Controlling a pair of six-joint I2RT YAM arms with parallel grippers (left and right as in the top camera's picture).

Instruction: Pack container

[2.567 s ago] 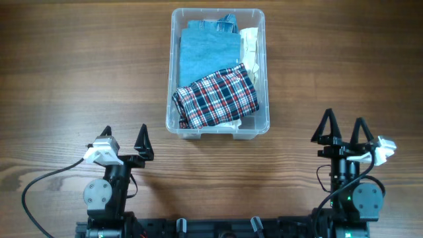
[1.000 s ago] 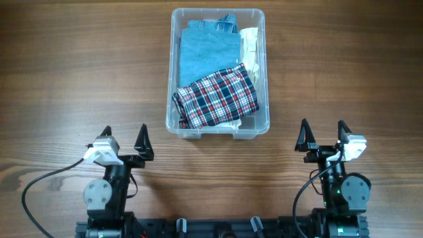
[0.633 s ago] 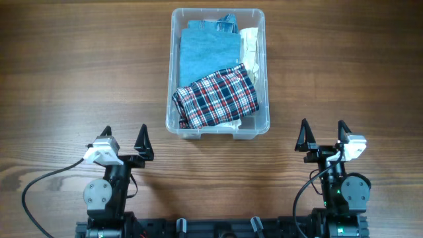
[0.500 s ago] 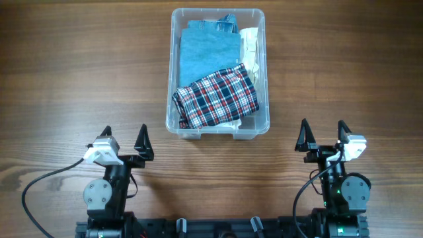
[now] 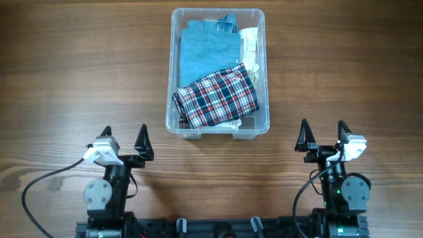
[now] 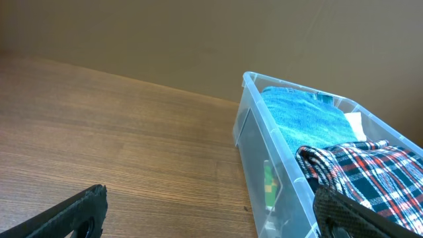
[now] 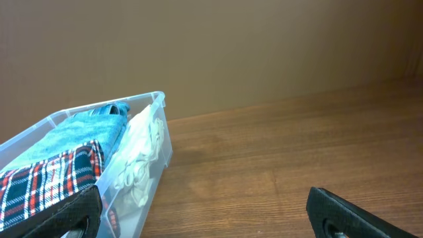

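Left pincer [image 5: 124,132] and right pincer [image 5: 322,129] wide, empty, low in frame; container [image 5: 218,11] upper centre holding folded cloths [image 5: 217,99]; packing likely done.

No writing is legible anywhere; the green and yellow sticker [image 6: 268,183] on the container [image 6: 252,135] is too blurred to read.

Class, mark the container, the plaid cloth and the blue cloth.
container [image 5: 218,131], overhead view, near wall.
plaid cloth [image 5: 217,96], overhead view, middle of the fold.
blue cloth [image 5: 205,54], overhead view, centre of its top face.
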